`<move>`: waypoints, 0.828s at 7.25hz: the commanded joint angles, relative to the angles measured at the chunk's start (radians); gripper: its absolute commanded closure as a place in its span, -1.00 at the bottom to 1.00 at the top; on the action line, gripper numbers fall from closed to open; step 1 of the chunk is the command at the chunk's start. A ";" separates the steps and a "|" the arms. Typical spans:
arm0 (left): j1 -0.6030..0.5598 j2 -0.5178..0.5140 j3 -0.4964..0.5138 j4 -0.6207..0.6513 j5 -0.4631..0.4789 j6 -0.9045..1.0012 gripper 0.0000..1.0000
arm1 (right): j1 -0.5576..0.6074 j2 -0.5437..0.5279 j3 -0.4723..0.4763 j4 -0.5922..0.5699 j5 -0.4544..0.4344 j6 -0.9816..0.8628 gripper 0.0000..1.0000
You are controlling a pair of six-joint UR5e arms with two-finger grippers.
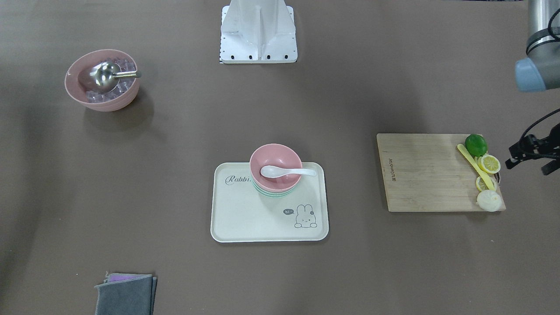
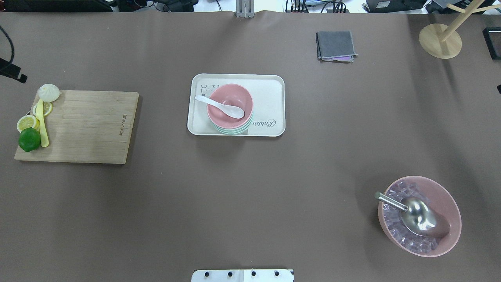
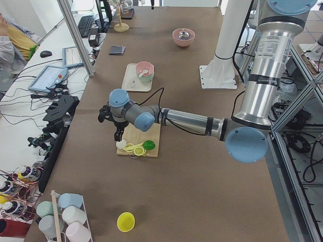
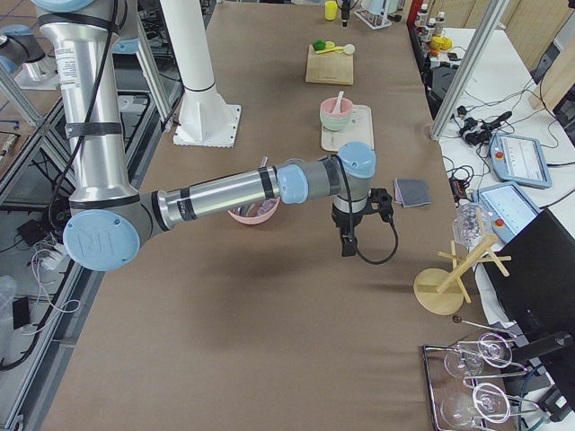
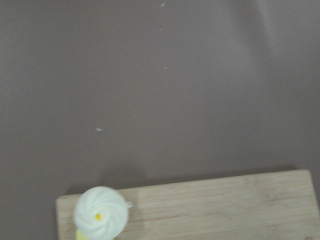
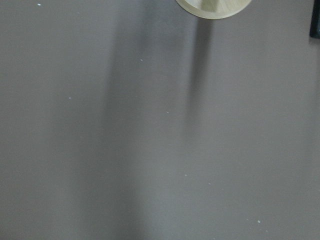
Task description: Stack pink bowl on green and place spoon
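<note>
While the tabletop [image 1: 393, 262] carries other clutter, the task items sit mid-table on a white tray [image 1: 245, 218]. Left pincer [image 3: 117, 136] hangs near the cutting board [image 1: 420, 175] end and right pincer [image 4: 346, 242] over bare tabletop; both are spread wide open. Pink bowl [image 1: 275, 155] is nested upright in green bowl [image 1: 274, 195], with only pale green rim bands showing. Spoon [image 1: 284, 172] is white and glossy, lying in the pink bowl. Long axis runs left-right, scoop mid-bowl, handle pointing to robot's left, tip past the rim.
</note>
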 commanded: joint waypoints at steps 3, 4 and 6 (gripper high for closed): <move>-0.187 0.052 -0.036 0.309 -0.028 0.308 -0.97 | 0.037 -0.022 -0.127 -0.005 -0.034 -0.034 -1.00; -0.190 0.038 -0.095 0.468 -0.025 0.316 -0.97 | 0.039 -0.023 -0.144 -0.005 -0.045 -0.072 -1.00; -0.190 0.058 -0.122 0.473 -0.017 0.316 -0.97 | 0.050 -0.023 -0.155 -0.005 -0.038 -0.110 -1.00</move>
